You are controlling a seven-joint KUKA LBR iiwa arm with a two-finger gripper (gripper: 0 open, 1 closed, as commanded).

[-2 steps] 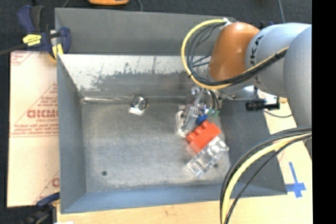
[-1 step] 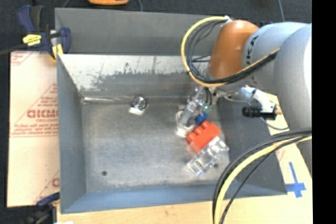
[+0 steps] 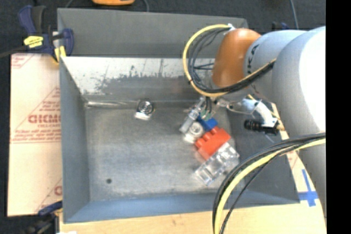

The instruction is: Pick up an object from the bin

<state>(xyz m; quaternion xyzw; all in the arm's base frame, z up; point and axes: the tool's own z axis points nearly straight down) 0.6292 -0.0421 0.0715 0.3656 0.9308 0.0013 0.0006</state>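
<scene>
three small blocks lie clustered at the right side of the bin (image 3: pixel 120 167): a blue one (image 3: pixel 209 124), an orange-red one (image 3: pixel 213 142) and a clear one (image 3: pixel 218 164), touching in a row. we judge them light, stiff and rather slick, best pinched across flat opposite sides. the claw (image 3: pixel 196 120) hangs just at the blue one; we cannot tell how wide it stands or whether it grips anything. a small silvery piece (image 3: pixel 143 109) lies well apart, near the back wall.

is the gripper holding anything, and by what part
Cannot tell: the gripper is down beside the orange block and clear plastic piece, but no hold is visible.
</scene>
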